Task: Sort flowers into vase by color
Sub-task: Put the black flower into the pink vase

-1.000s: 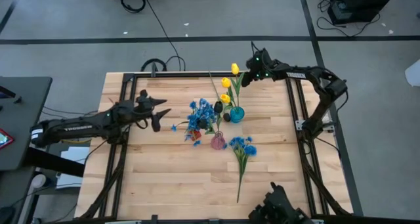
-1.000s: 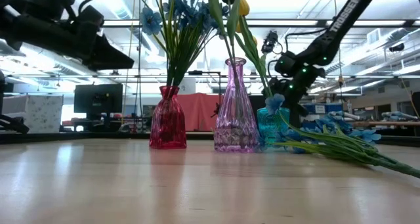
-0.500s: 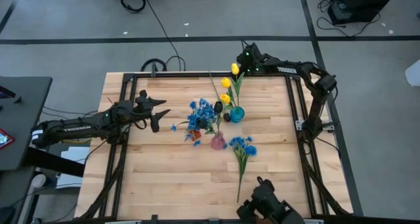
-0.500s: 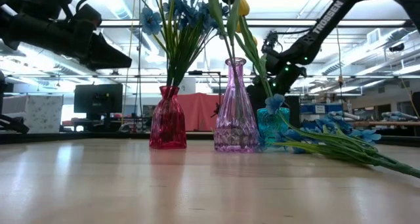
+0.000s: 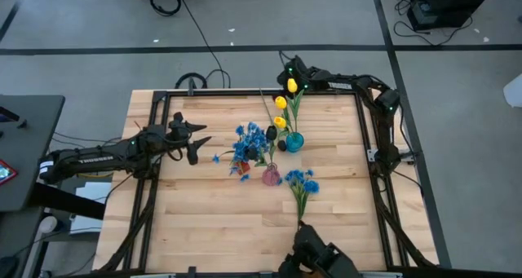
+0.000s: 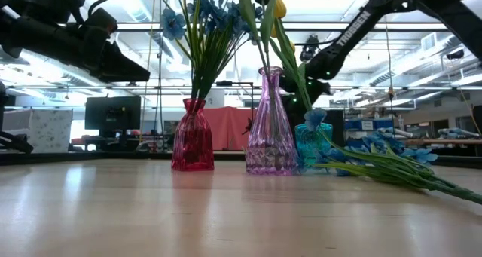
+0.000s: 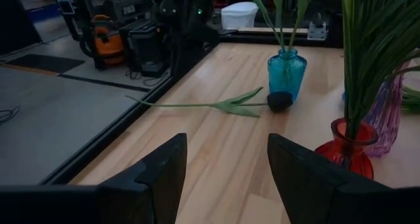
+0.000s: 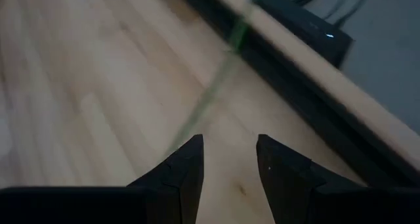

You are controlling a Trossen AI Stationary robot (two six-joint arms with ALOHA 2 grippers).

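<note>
The right gripper (image 8: 230,165), open and empty, hovers above the black tulip's stem (image 8: 216,99).

The white word "TROSSEN" runs along the right arm (image 6: 352,32) in the low view.

pale wooden table (image 5: 204,205), glossy glass vases (image 6: 269,121)

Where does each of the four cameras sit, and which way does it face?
High: overhead, straight down on the table and both arms.
Low: table height, level across at three vases; both arms overhead.
Left wrist: behind the left end effector, open, facing the teal vase.
Right wrist: above the open right end effector, facing the table edge.
Shared: the teal vase, also in the high view.
</note>
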